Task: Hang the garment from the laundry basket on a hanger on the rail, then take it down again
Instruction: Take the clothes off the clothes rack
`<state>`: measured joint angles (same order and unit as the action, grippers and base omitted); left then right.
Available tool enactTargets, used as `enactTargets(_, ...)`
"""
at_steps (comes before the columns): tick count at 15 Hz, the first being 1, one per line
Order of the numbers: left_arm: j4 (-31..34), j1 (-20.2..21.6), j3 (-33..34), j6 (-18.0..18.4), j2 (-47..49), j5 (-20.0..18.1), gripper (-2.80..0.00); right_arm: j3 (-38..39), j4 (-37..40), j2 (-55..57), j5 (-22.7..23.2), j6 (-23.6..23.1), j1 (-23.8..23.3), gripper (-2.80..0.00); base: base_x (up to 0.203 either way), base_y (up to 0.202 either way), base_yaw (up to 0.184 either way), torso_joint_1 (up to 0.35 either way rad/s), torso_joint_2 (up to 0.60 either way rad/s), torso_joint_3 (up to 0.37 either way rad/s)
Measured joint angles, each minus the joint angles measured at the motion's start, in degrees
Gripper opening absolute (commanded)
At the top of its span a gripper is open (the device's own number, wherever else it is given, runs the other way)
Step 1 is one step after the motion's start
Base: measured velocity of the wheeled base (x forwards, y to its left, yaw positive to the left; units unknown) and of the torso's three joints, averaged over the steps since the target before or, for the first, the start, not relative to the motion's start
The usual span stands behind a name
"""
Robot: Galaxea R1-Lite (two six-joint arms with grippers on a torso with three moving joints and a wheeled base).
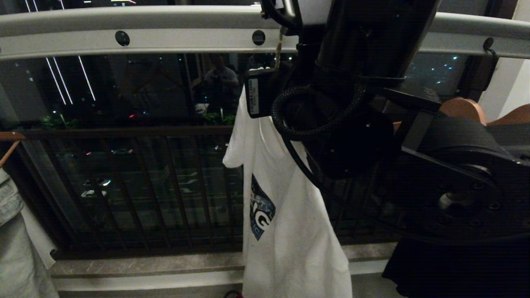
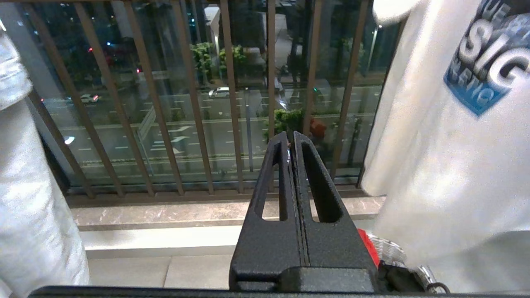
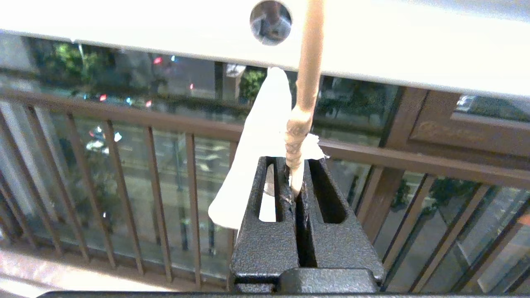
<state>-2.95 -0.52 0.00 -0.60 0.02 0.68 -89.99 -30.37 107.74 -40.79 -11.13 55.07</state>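
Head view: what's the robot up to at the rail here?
The right gripper is shut on the twisted neck of the wire hanger, up at the rail. The white T-shirt hangs from that hanger in front of the balcony railing. The left gripper is shut on nothing, low beside the shirt.

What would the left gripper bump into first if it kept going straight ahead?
Probably the brown balcony railing bars. The shut left gripper points at them with nothing in between, though depth is hard to judge. The T-shirt hangs off to one side.

The rail (image 1: 165,39) carries the hanger (image 3: 308,82) bearing the garment (image 1: 290,215)
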Motion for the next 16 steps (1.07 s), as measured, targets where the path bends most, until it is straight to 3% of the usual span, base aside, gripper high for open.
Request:
enactTargets(9,0.00,0.00,0.00,0.00,0.00,-0.02,-2.80,13.89,0.15,-5.22,1.99,0.21,2.78,-2.80,0.000,0.000,0.000,0.000,0.00,0.000)
enactTargets(12,0.00,0.00,0.00,-0.02,0.00,0.00,-2.80,21.57,0.22,-7.27,9.67,0.67,1.42,-2.80,0.000,0.000,0.000,0.000,0.00,0.000)
enactTargets(16,0.00,0.00,0.00,0.01,0.00,0.00,-2.80,27.95,0.09,-8.46,20.52,5.83,-4.64,-2.80,0.000,0.000,0.000,0.000,0.00,0.000)
